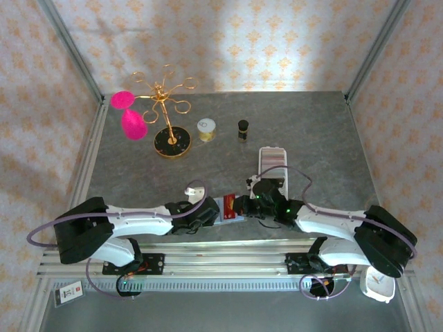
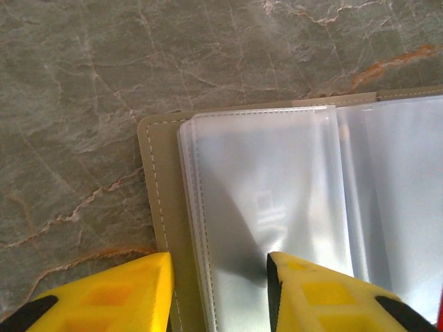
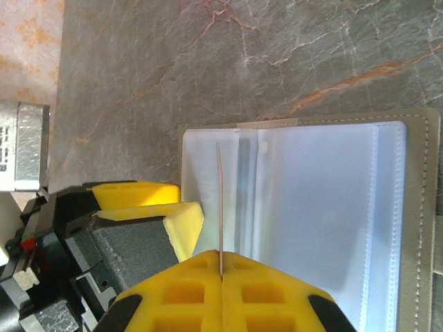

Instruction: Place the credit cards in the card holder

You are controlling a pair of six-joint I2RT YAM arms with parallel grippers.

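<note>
The card holder (image 2: 163, 200) lies open on the marble table, grey-green cover down, clear sleeves (image 2: 270, 187) up. My left gripper (image 2: 220, 266) is open, its yellow fingers straddling the holder's left edge: one finger over the table beside the cover, the other over a sleeve. My right gripper (image 3: 221, 257) is shut on a credit card (image 3: 219, 200), seen edge-on as a thin upright line above the sleeves near the holder's (image 3: 415, 207) left side. In the top view both grippers, left (image 1: 206, 213) and right (image 1: 243, 205), meet over the holder (image 1: 228, 207) near the front edge.
A long white perforated tray (image 1: 272, 159) lies just behind the right gripper. Further back stand a gold jewellery stand (image 1: 169, 131) with pink pieces, a small pale jar (image 1: 206, 129) and a dark little bottle (image 1: 243, 129). The left gripper's fingers (image 3: 176, 221) sit close beside the held card.
</note>
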